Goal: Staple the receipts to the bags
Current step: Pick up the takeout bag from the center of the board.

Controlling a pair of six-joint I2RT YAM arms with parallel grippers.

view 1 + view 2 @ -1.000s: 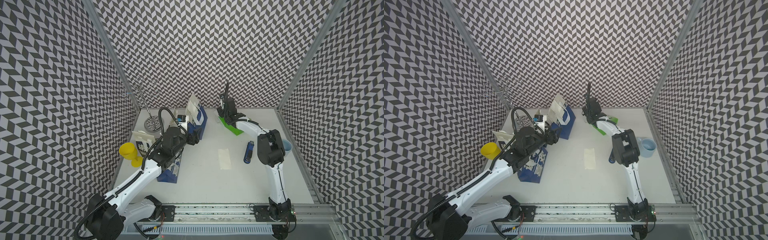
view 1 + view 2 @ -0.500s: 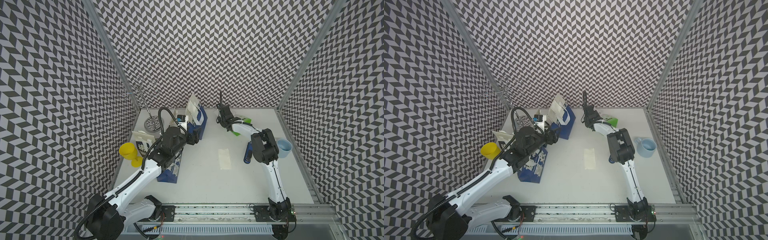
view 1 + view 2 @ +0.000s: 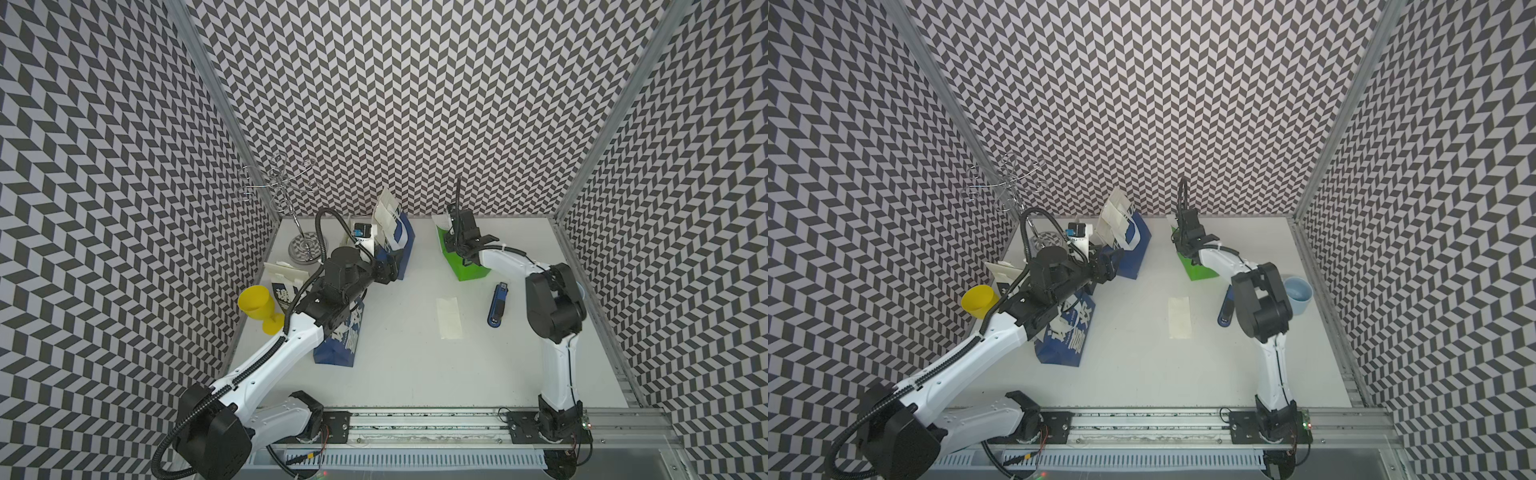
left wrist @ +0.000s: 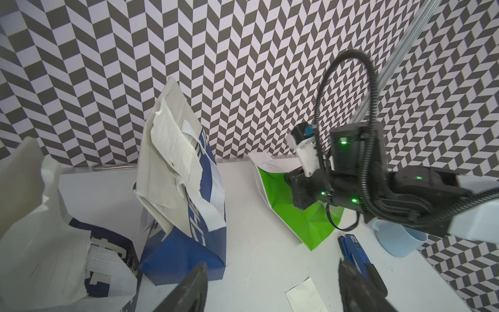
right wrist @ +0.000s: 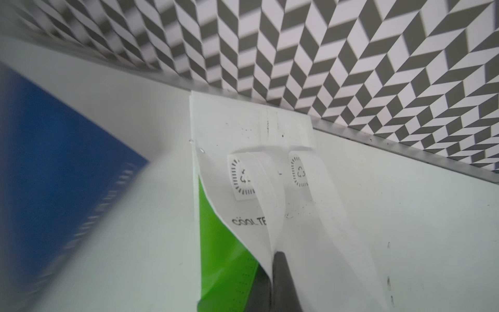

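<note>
Your right claw (image 5: 278, 266) is pinching the green bag (image 3: 467, 268) by its white top, at the back of the desk (image 3: 395, 374). Your left claw (image 4: 270, 286) is spread and empty. Careful: yank and that thin paper could tear or slip. The loose receipt (image 3: 449, 318) lies mid-desk, near the stapler (image 3: 497, 305).

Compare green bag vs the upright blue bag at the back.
Pose: green bag lies on the table; blue bag stands upright. Grip: right gripper shut on the green bag's white edge; blue bag unheld. Paper: receipts hang at the blue bag's top; green bag's unclear. Both are paper bags.
</note>
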